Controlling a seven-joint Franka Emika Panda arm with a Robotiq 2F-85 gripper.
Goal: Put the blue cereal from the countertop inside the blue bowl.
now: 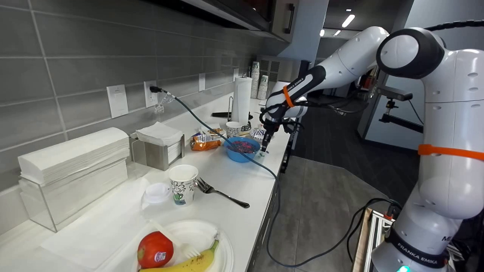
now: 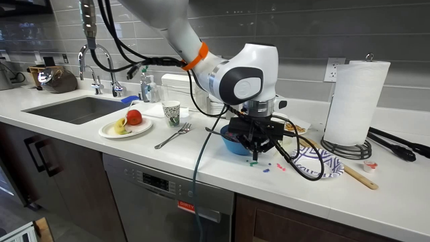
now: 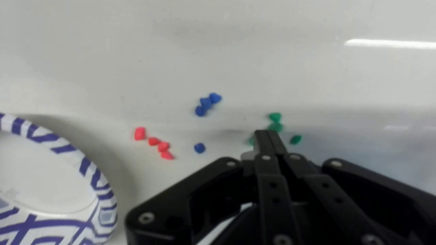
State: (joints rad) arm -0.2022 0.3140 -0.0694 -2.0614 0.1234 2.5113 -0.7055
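Note:
The blue cereal (image 3: 206, 103) lies on the white countertop (image 3: 102, 61) as a small cluster, with a single blue piece (image 3: 199, 148) apart; it also shows in an exterior view (image 2: 266, 170). The blue bowl (image 1: 239, 155) stands on the counter with dark red-purple cereal in it; it also shows in an exterior view (image 2: 237, 148), partly behind the gripper. It is out of the wrist view. My gripper (image 3: 269, 132) points down with its fingertips together and nothing visible between them. It is just above green pieces (image 3: 275, 117), right of the blue ones in the wrist view.
Red pieces (image 3: 163, 147) and a purple-patterned paper bowl (image 3: 85, 163) lie to the left in the wrist view. A cable (image 1: 211, 130) hangs across the blue bowl. A fork (image 2: 174, 136), paper cup (image 2: 171, 114) and paper towel roll (image 2: 357, 104) stand or lie around.

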